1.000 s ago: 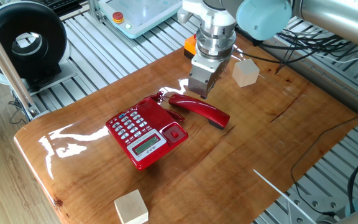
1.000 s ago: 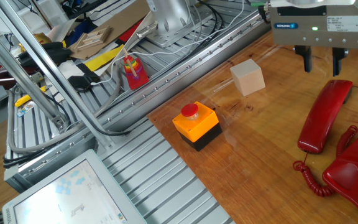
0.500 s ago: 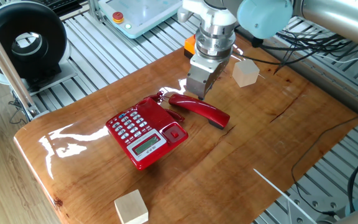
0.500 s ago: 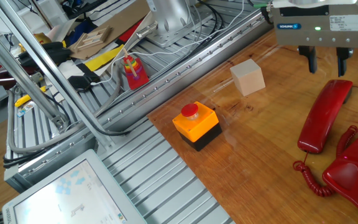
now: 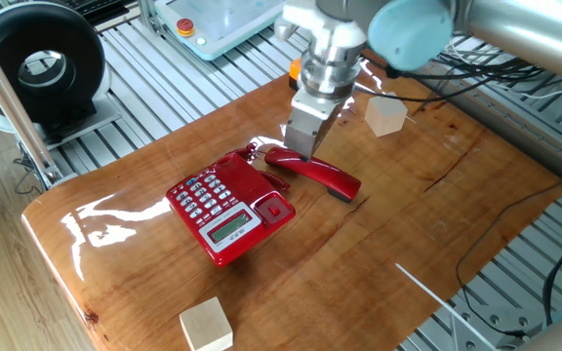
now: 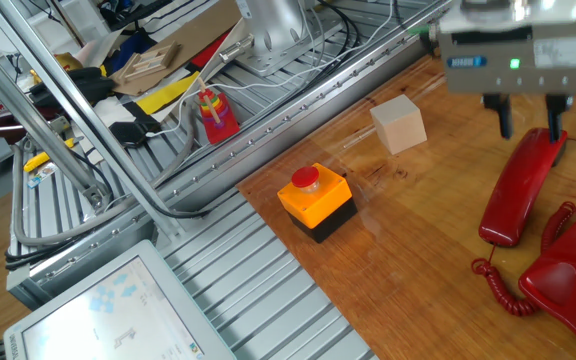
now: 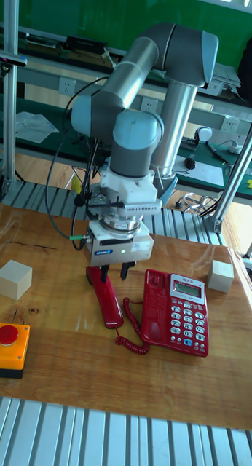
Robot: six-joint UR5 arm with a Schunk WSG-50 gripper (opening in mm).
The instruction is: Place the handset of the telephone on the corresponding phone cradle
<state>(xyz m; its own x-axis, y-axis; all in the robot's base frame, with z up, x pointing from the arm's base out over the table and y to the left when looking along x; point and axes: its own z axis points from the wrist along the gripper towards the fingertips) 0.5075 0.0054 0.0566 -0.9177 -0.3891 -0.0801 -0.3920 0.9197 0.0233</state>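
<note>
Above the far end of the handset (image 6: 521, 186), the gripper (image 6: 528, 118) is seen with its two dark fingers (image 6: 504, 116) spread apart, one to each side of the receiver's upper end; whether contact has been made cannot be told, and nothing is grasped. Lying flat on the wooden table (image 5: 408, 234), the red handset (image 5: 312, 171) is found just beside the telephone (image 5: 230, 206), off its base, with the red coiled cord (image 7: 130, 327) looping between the two. On the base, the phone cradle (image 7: 154, 312) is shown as the plain red strip next to the keypad, and it is unoccupied. None of the task is judged to be finished: the handset has yet to be gripped, lifted, carried over and set down into the cradle. Further out, a pale wooden cube (image 6: 398, 124) and an orange box with a red button (image 6: 315, 200) are placed well apart from the phone.
</note>
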